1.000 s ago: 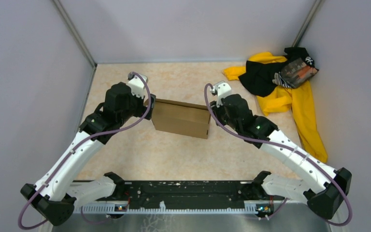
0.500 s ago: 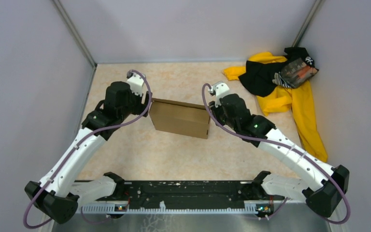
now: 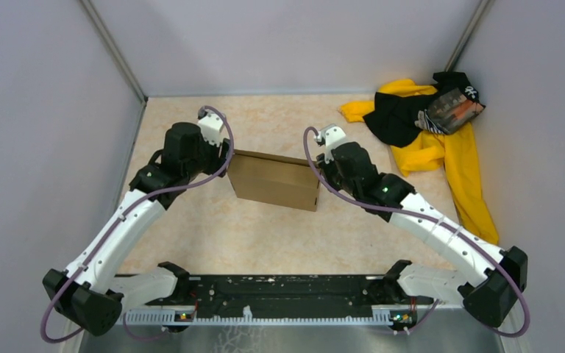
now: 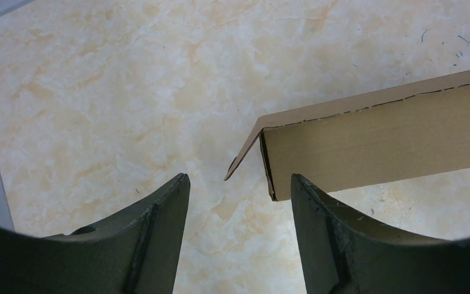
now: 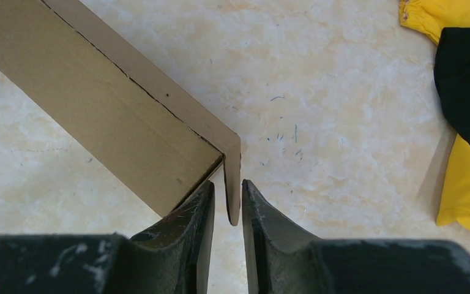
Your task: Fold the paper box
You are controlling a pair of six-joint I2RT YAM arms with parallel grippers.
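Observation:
The paper box (image 3: 274, 180) is a brown cardboard shape standing on the marble-patterned table. My left gripper (image 3: 224, 158) is at its left end and my right gripper (image 3: 319, 170) at its right end. In the left wrist view the left gripper (image 4: 239, 179) is open and empty. The box's end corner (image 4: 379, 138) and a small loose flap (image 4: 243, 154) lie just beyond its tips. In the right wrist view the right gripper (image 5: 227, 184) straddles the box's end flap (image 5: 233, 171). Its jaws are narrow, with a thin gap on each side of the flap.
A yellow-and-black clothing pile (image 3: 434, 125) lies at the far right, and its edge shows in the right wrist view (image 5: 465, 92). Grey walls close in the table on three sides. The arm bases and a black rail (image 3: 287, 294) sit at the near edge.
The left jaws have narrowed and the left arm has shifted slightly toward the box's left end. The right jaws have closed in further around the end flap.

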